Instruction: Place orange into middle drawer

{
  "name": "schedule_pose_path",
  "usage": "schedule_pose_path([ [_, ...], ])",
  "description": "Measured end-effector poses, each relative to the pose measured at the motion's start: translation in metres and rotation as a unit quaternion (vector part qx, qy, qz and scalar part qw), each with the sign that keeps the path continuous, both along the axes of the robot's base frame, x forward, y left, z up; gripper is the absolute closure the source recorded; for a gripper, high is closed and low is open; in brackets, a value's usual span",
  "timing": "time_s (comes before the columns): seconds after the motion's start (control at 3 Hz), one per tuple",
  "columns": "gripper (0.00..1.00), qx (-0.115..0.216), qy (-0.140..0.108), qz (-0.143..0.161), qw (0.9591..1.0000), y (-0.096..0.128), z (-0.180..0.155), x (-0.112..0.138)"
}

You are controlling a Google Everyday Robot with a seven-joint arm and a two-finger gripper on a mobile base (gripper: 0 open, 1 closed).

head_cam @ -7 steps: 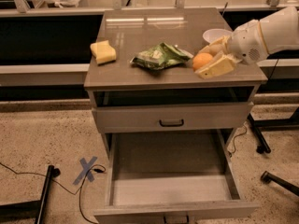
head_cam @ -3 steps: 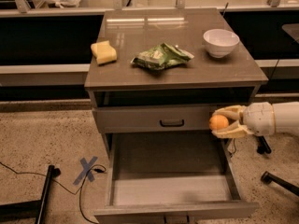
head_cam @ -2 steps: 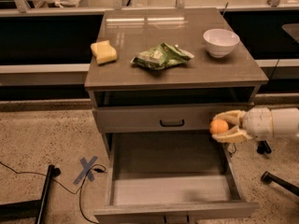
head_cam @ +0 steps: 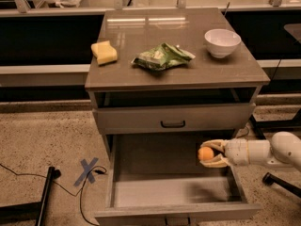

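The orange (head_cam: pixel 205 154) is a small round fruit held between the pale fingers of my gripper (head_cam: pixel 210 154), which is shut on it. The white arm reaches in from the right. The gripper holds the orange over the right part of the open middle drawer (head_cam: pixel 155 192), above its pale grey floor and close to its right wall. The drawer is pulled far out, with its front at the bottom of the view.
The closed drawer front with a black loop handle (head_cam: pixel 172 124) sits above. On the cabinet top are a yellow sponge (head_cam: pixel 104 52), a green bag (head_cam: pixel 162 56) and a white bowl (head_cam: pixel 222 42). A blue tape X (head_cam: pixel 88 170) and cables lie on the floor at left.
The gripper carried the orange from the cabinet top by the bowl, down past the upper drawer front, and now lower and further left, over the open drawer.
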State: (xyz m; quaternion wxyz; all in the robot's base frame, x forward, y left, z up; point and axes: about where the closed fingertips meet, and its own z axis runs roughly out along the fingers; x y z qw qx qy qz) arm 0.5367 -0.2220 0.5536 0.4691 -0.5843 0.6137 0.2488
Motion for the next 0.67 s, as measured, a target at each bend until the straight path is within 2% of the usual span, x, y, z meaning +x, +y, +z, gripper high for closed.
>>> schedule_pose_path([
  [0.33,1.0,0.0,0.0,0.0,1.0,0.0,0.0,0.0],
  [0.67,1.0,-0.001,0.06,0.014,0.9981,0.023,-0.048,-0.016],
])
